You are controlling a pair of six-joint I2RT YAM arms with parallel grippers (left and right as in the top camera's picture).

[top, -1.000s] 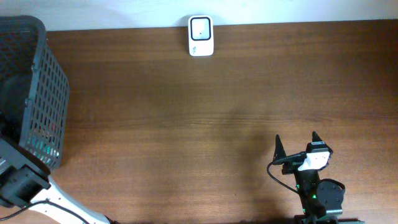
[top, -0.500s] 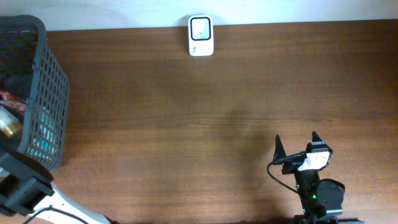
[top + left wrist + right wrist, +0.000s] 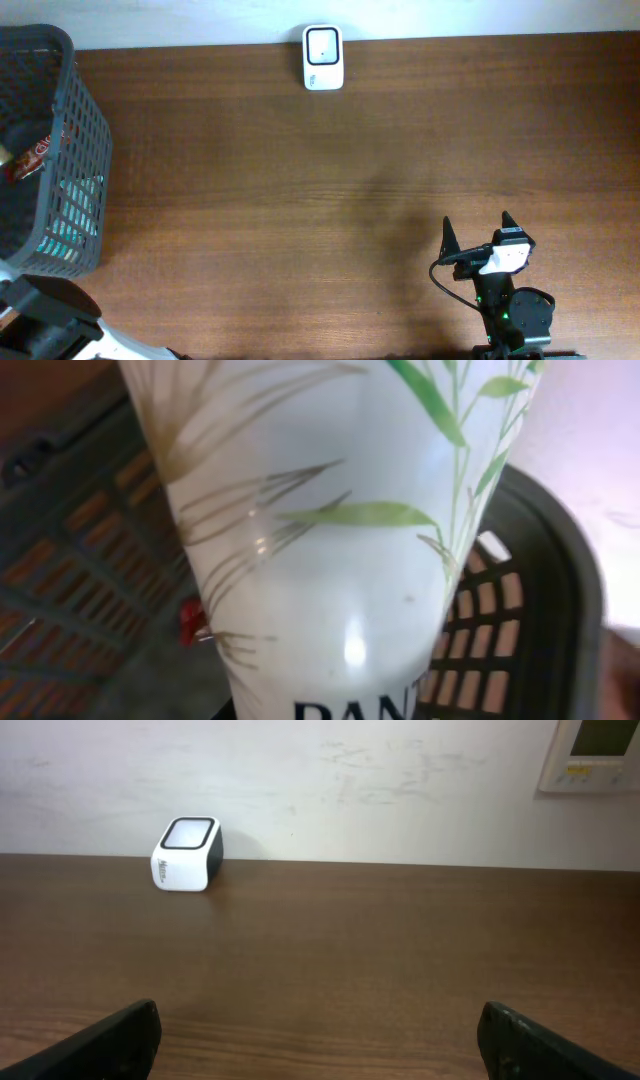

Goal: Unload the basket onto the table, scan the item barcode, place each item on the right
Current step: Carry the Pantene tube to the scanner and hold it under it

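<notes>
At the left edge of the brown wooden tabletop (image 3: 300, 200), over the dark grey plastic mesh basket (image 3: 85, 130), the left arm (image 3: 50, 325) shows in the overhead view only as a black-and-white segment at the lower left corner. Its jaws appear in no view. The wrist camera is filled by the white plastic tube (image 3: 330, 540), close to the lens and raised above the basket's latticed floor and rim (image 3: 545, 590), so the jaws read as clenched on the tube. Tube: glossy white, printed with thin green and gold leaf sprays, wide at the top of the frame and tapering toward the bottom, with dark capital lettering cut off at the lower edge. No barcode shows on the face turned to the camera. A small red item (image 3: 190, 622) lies in the basket just beside the tube's left side. The right arm rests at the near right of the tabletop, well apart from the basket, its right gripper (image 3: 476, 220) pointing toward the far edge, jaws released and spread wide, both black fingers (image 3: 125, 1040) low over bare wood. The white box-shaped barcode scanner (image 3: 322, 57) stands at the far edge against the wall, well apart from both arms.
</notes>
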